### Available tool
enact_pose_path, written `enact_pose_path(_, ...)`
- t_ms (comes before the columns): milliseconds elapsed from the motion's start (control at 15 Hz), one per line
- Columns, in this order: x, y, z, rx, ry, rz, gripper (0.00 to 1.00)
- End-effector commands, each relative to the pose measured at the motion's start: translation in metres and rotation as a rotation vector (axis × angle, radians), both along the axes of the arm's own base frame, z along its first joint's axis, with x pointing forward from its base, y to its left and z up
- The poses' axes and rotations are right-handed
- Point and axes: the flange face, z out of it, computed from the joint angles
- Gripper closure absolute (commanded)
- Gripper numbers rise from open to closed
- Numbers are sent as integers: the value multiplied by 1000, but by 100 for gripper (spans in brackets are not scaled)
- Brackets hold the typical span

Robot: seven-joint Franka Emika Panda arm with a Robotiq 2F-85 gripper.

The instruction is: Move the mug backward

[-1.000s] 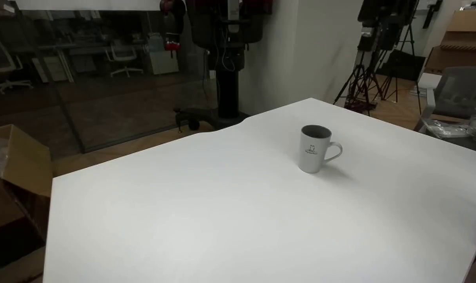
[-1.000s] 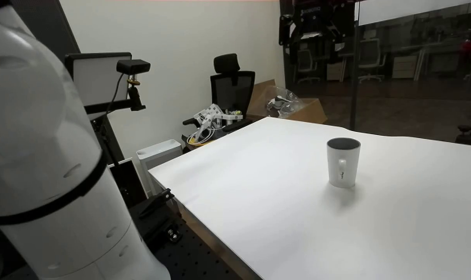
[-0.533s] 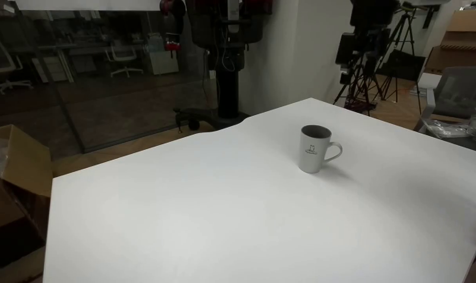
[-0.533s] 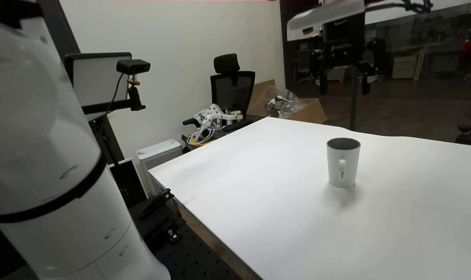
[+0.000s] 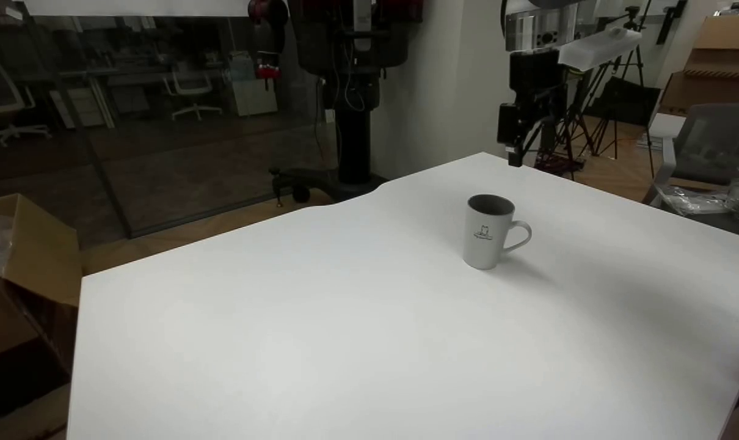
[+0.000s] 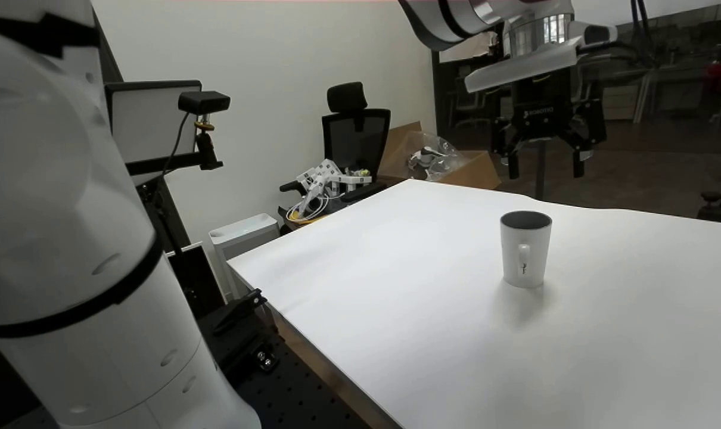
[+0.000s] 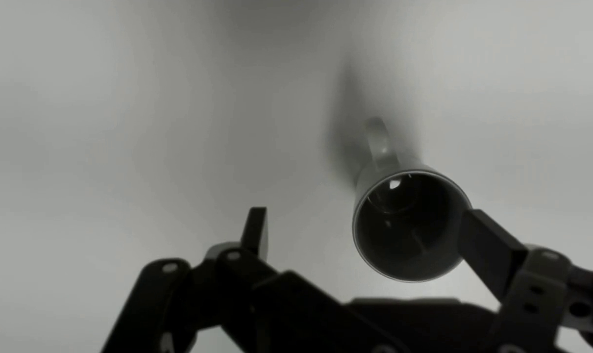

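Observation:
The white mug (image 5: 480,241) stands upright on the white table, its dark inside showing from above. It also shows in an exterior view (image 6: 515,262), with its handle facing that camera. My gripper (image 6: 546,167) is open and empty, pointing down, above the mug's height and apart from it. It also shows in an exterior view (image 5: 516,154), behind and above the mug. In the wrist view the mug (image 7: 409,230) lies below the open gripper (image 7: 367,233), nearer the right finger, which overlaps its rim in the picture. Its handle points to the top of that view.
The white table (image 5: 284,336) carries the mug, and its far edge (image 6: 599,208) runs behind it. The robot's white arm base (image 6: 62,208) stands beside the table. A cardboard box (image 5: 40,244) and an office chair (image 6: 354,137) stand off the table.
My gripper has come down and nearer the mug; in an exterior view it moved from the top edge down and to the right. Its fingers stay open. The mug has not moved.

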Motion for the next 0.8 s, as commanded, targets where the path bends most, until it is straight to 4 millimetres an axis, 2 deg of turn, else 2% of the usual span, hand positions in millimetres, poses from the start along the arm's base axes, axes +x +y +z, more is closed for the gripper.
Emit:
enact_pose_path(0,8,0,-1,27,-58,-43,0)
enact_pose_path(333,32,-2,-22,130,-115,-131,0)
enact_pose_path(733,40,-8,-46,170,-101,-188,0)
